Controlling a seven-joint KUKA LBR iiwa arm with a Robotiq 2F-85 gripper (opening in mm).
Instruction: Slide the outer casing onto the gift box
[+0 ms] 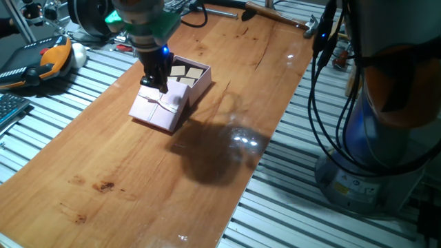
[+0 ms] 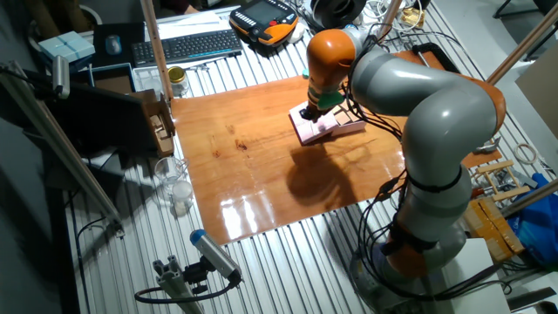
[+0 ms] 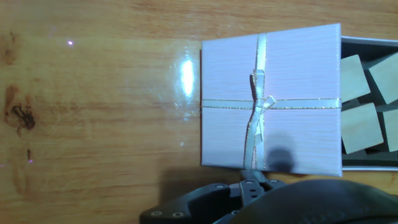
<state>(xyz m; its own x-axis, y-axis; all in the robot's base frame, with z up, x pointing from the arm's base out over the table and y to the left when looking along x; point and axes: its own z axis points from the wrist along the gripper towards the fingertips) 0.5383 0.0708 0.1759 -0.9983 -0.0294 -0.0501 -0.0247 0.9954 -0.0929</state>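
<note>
The outer casing (image 1: 157, 110) (image 3: 270, 102) is a pale pink box lid with a cream ribbon cross and a small bow. It lies on the wooden board, partly slid over the gift box (image 1: 191, 74) (image 3: 367, 99). The gift box is a shallow tray whose beige squares stick out past the casing's far end. My gripper (image 1: 157, 81) (image 2: 312, 113) hangs well above the casing near its bow. In the hand view only the gripper's dark body shows, at the casing's lower edge. Its fingers look close together, but how they stand is unclear.
The wooden board (image 1: 138, 172) rests on a slatted metal table. An orange teach pendant (image 1: 48, 58) lies at the left, and a hammer (image 1: 275, 14) at the far edge. Cables (image 1: 324, 103) hang at the right. A keyboard (image 2: 187, 45) and a jar (image 2: 177, 80) stand beyond the board.
</note>
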